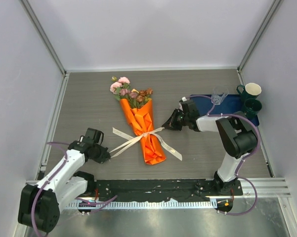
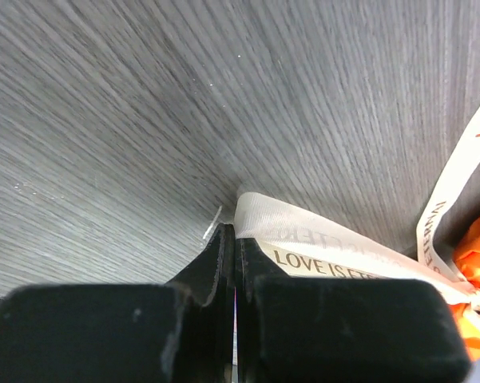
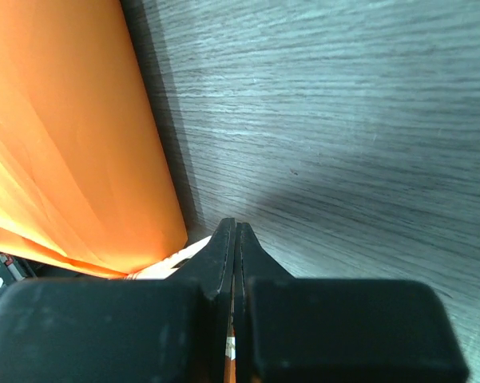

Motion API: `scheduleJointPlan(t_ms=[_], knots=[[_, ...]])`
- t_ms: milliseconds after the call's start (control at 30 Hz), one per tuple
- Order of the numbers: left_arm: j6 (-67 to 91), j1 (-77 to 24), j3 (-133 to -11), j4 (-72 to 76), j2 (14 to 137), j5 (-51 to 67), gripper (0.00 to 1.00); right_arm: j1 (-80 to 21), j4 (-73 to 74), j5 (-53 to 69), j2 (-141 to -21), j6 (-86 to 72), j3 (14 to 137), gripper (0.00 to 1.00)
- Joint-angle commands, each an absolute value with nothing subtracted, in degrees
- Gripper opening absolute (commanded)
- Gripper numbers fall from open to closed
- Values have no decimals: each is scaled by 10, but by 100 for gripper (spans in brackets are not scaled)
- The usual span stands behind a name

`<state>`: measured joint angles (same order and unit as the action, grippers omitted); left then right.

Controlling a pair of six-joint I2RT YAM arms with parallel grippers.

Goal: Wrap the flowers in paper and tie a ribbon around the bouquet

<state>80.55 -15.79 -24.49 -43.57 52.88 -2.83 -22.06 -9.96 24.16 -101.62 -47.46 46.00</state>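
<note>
The left gripper (image 2: 233,230) is clamped tight on one loop of the narrow cream-white printed ribbon (image 2: 319,247), which trails right toward the wrapping. The right gripper (image 3: 235,230) is closed too, with a sliver of ribbon at its tip, so it apparently pinches the other loop, just beside the bright orange paper cone (image 3: 72,136); the bouquet of pink and brown flowers (image 1: 138,111) lies mid-way on the grey wood-grain table (image 1: 89,108), with the ribbon crossed at its waist. Tightening the tie looks like the step in hand; the next move calls for both arms to draw outward evenly without dragging the bouquet.

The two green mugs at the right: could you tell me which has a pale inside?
The far mug, nearest the corner; the near mug is dark green inside.
</note>
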Motion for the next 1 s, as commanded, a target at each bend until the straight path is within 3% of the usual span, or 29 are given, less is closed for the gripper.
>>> scheduleJointPlan(t_ms=[0,367,967], knots=[[773,-137,-250,-471,533,-26,0,-194,-135,173,-1015,-436,469,0],[744,-56,-277,-513,533,-55,0,-191,-84,-36,-951,-418,433,0],[647,105,-296,-487,583,-34,0,-126,-124,-86,-907,-436,360,0]])
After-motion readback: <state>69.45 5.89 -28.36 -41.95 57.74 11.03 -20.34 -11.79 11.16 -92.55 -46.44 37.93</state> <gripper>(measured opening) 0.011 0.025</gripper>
